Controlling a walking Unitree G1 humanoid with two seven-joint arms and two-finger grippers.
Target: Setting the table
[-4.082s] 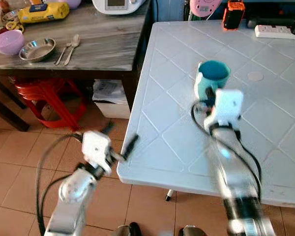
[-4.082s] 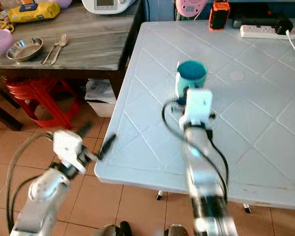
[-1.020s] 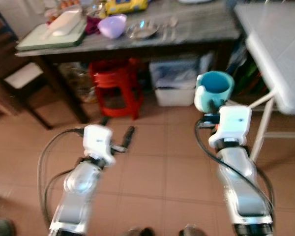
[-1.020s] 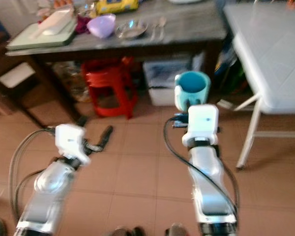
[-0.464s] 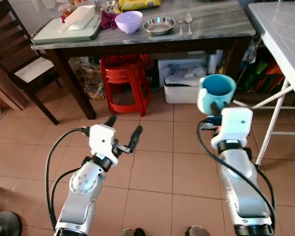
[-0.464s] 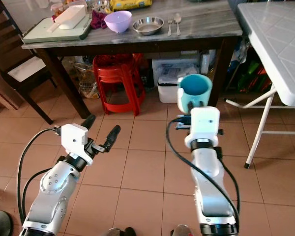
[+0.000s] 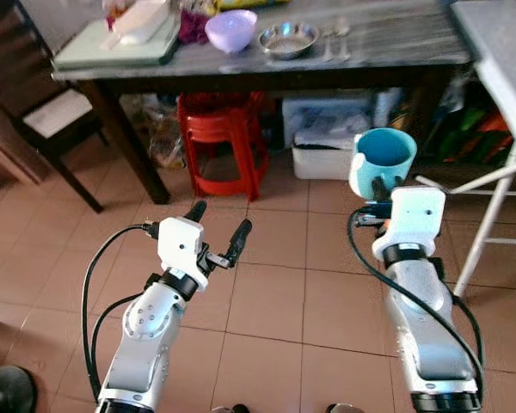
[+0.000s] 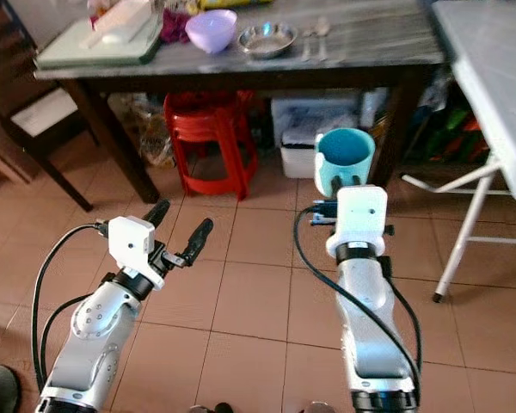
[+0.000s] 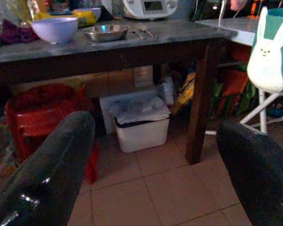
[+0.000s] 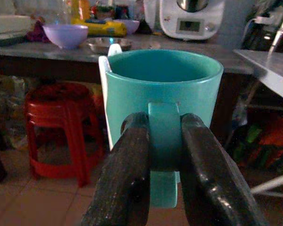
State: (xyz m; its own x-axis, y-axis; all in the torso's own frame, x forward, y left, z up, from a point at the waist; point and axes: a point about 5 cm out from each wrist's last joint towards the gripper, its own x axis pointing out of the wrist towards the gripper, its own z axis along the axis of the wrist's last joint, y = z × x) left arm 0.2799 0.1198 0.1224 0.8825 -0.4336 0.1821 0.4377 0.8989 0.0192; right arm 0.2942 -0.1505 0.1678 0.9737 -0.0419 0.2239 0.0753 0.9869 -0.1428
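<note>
Your right gripper [image 10: 162,141] is clenched on the handle of the teal mug [image 7: 383,161], holding it upright over the tiled floor [image 7: 275,292]. Your left gripper [image 7: 217,228] is spread wide and carries nothing. Ahead stands a dark wooden table [image 7: 387,47] bearing a purple bowl [image 7: 230,29], a steel dish [image 7: 287,38] and cutlery [image 7: 334,39]; a red stool [image 7: 224,138] and a white bin [image 7: 335,146] sit beneath. No writing is legible. Against half a second ago, the table sits slightly higher in view; the grip is unchanged.

teal mug [image 8: 346,158] with white rabbit; lilac bowl [image 7: 230,29]; red stool [image 7: 224,138]; terracotta floor tiles [image 7: 267,297].
</note>
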